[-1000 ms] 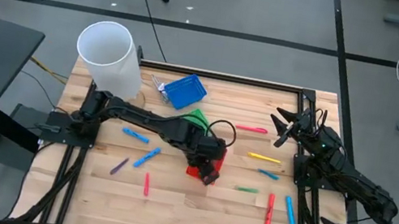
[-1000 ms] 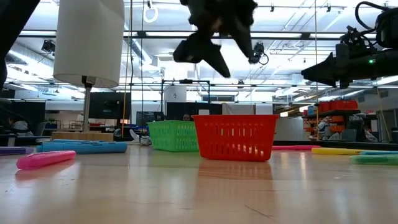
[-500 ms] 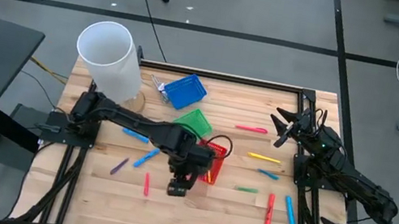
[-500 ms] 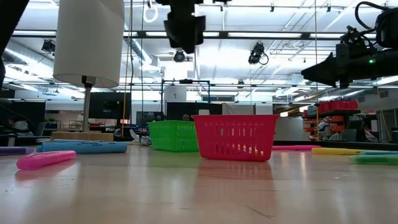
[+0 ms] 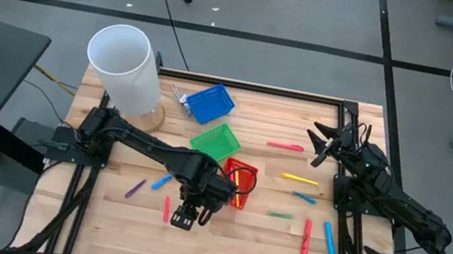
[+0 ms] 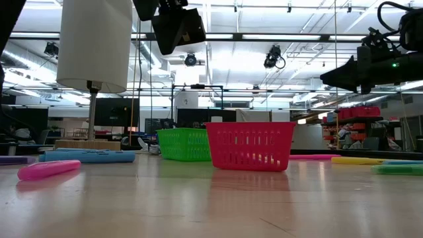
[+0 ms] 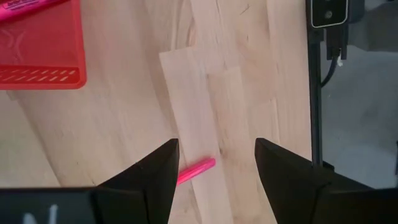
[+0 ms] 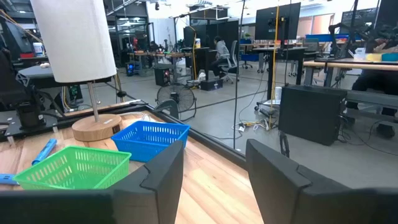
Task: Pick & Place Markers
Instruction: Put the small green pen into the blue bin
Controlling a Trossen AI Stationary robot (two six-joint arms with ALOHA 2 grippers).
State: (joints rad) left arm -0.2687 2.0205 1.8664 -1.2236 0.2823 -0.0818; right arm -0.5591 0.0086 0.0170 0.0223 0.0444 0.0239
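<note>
My left gripper (image 5: 181,220) (image 7: 216,144) hangs open above the table, near its front edge, left of the red basket (image 5: 238,183) (image 7: 38,51). A pink marker (image 7: 196,170) (image 5: 166,209) lies flat on the wood under the gap between its fingers, untouched. The red basket holds a pink marker (image 7: 30,7) and a yellow one. More markers lie on the right half: pink (image 5: 285,146), yellow (image 5: 299,179), green (image 5: 280,215), red (image 5: 306,237), blue (image 5: 331,241). Purple (image 5: 135,188) and blue (image 5: 166,179) ones lie to the left. My right gripper (image 5: 314,144) (image 8: 214,146) waits open at the far right.
A green basket (image 5: 216,137) and a blue basket (image 5: 209,103) stand beyond the red one. A tall white cylinder on a wooden base (image 5: 126,63) stands at the far left corner. The black frame rail (image 7: 317,93) runs along the table's edge beside my left gripper.
My left gripper has moved from above the red basket toward the table's near edge and a little left, turning as it went, and now hangs over the pink marker near the front. The red basket has stayed in place.
</note>
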